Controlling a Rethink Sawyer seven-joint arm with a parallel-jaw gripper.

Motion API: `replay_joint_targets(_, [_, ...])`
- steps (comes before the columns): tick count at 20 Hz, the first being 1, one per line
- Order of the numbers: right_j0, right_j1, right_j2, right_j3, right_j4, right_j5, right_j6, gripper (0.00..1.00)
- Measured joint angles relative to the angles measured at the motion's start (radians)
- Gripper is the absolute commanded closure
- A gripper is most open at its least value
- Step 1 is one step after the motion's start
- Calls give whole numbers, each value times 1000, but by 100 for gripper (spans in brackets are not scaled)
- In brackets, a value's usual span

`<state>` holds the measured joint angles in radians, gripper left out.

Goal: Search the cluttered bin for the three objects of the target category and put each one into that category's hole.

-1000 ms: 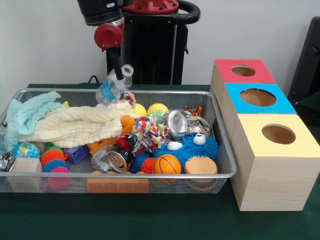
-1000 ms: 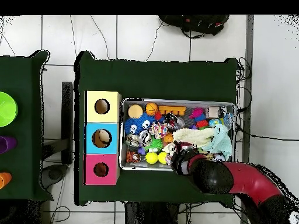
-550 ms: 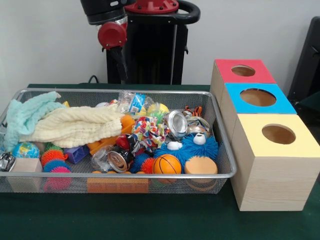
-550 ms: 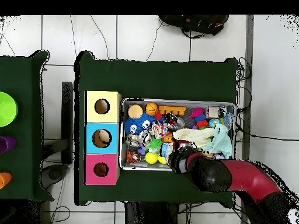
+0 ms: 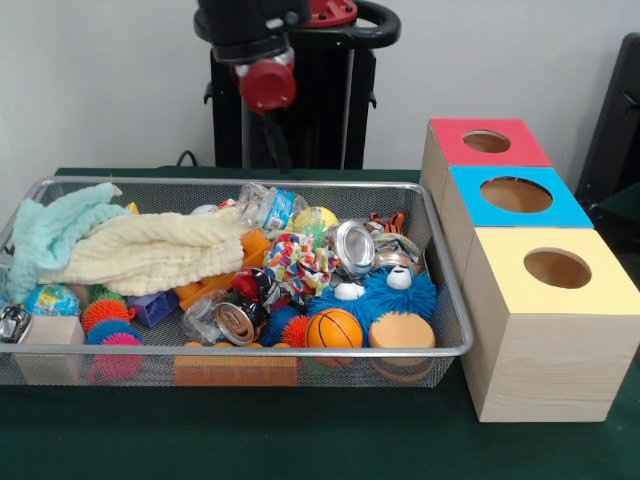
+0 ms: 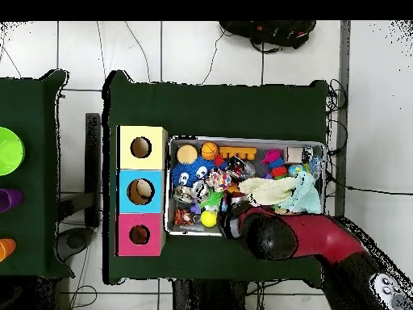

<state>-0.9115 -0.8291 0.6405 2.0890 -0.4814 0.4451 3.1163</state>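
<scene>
- The gripper [image 5: 277, 150] hung above the far rim of the wire bin [image 5: 300, 351]; whether it held anything could not be told.
- A crumpled plastic bottle [image 5: 268, 207] lay just beside the cream cloth [image 5: 150, 250].
- A small basketball [image 5: 334, 328] sat near the front wall, beside the blue furry toy [image 5: 385, 295].
- Three boxes stood beside the bin: red box [image 5: 482, 143], blue box [image 5: 515, 195], yellow box [image 5: 555, 270], each with a round hole.

The front view looks down at a slant from close by on the mesh bin [image 5: 440, 300] and three holed boxes [image 5: 540, 320]. The overhead view looks straight down from high up, turned half round. Both share bin [image 6: 171, 186] and boxes [image 6: 123, 190].
</scene>
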Motion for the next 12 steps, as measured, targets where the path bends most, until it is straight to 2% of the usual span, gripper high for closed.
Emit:
replay_joint_targets(1, [76, 13, -45, -15, -48, -21, 0, 0])
replay_joint_targets(3, [183, 33, -109, -31, -105, -60, 0, 0])
replay_joint_targets(5, [275, 50, -162, -41, -143, -100, 0, 0])
replay_joint_targets(6, [344, 64, -202, -48, -163, -134, 0, 0])
replay_joint_targets(9, [515, 105, -306, -64, -188, -228, 1, 0])
replay_joint_targets(12, [648, 143, -395, -72, -183, -315, 1, 0])
